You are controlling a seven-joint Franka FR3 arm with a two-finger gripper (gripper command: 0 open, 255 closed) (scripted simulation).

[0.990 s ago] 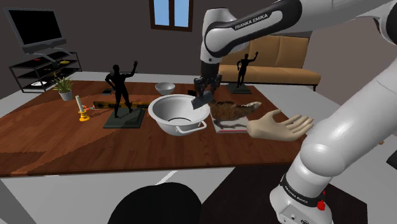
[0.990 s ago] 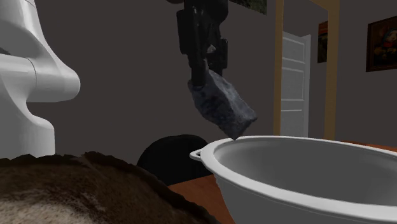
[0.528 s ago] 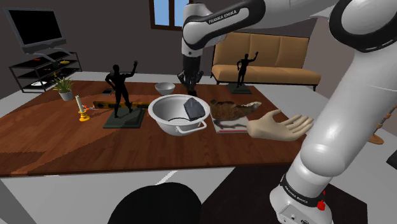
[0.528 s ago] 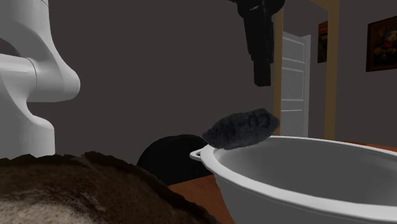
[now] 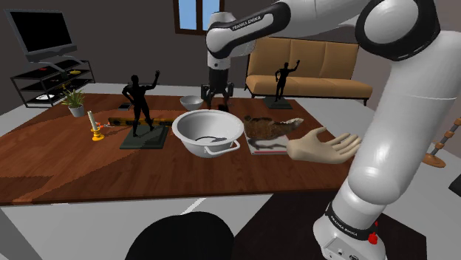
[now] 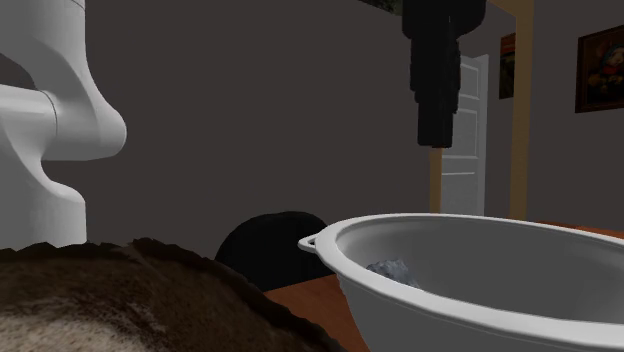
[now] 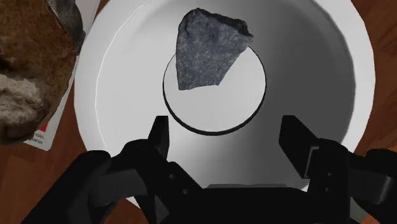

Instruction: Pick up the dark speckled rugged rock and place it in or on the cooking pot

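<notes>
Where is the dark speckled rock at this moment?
In the wrist view the rock lies on the white pot's flat bottom, just ahead of the open claw and clear of it.

A brown wooden table [image 5: 66, 166] spans the shoulder view's middle. On it, from left to right, stand a potted plant [image 5: 74, 99], a yellow candlestick [image 5: 94, 127], a black figurine [image 5: 139, 103], a white pot [image 5: 190, 145] with a small bowl [image 5: 191, 102] above it, a brown furry lump [image 5: 270, 127], and a beige hand model [image 5: 325, 144]. A second figurine [image 5: 281, 83] stands at the upper right.
</notes>
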